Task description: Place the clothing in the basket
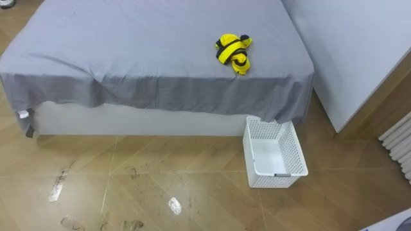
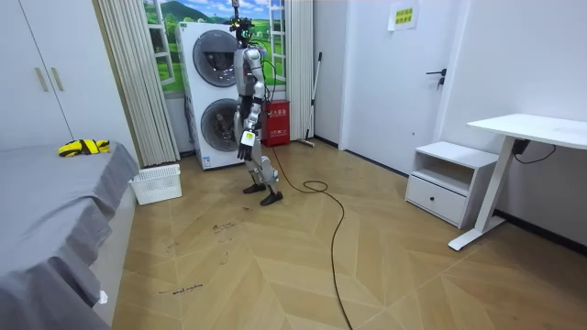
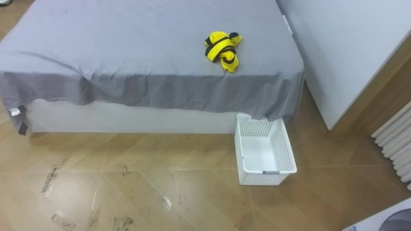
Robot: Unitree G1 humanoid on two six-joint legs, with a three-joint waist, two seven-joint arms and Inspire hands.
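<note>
Grey bed (image 1: 128,45) bearing yellow clothes (image 1: 233,51) (basket (image 1: 300,157) beside), left hand (image 2: 246,140) well apart, grip unclear.

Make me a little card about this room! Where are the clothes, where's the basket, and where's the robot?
Clothes: yellow and black bundle of cloth, lying on the bed near the corner by the basket.
Bed: covered with a grey sheet that hangs over the side.
Basket: white plastic basket with holes, empty, on the wooden floor against the bed's corner.
Robot: stands by the stacked white washing machines, some way from the bed.
Hand: one hand hangs low at its side.
Job done: not yet.
</note>
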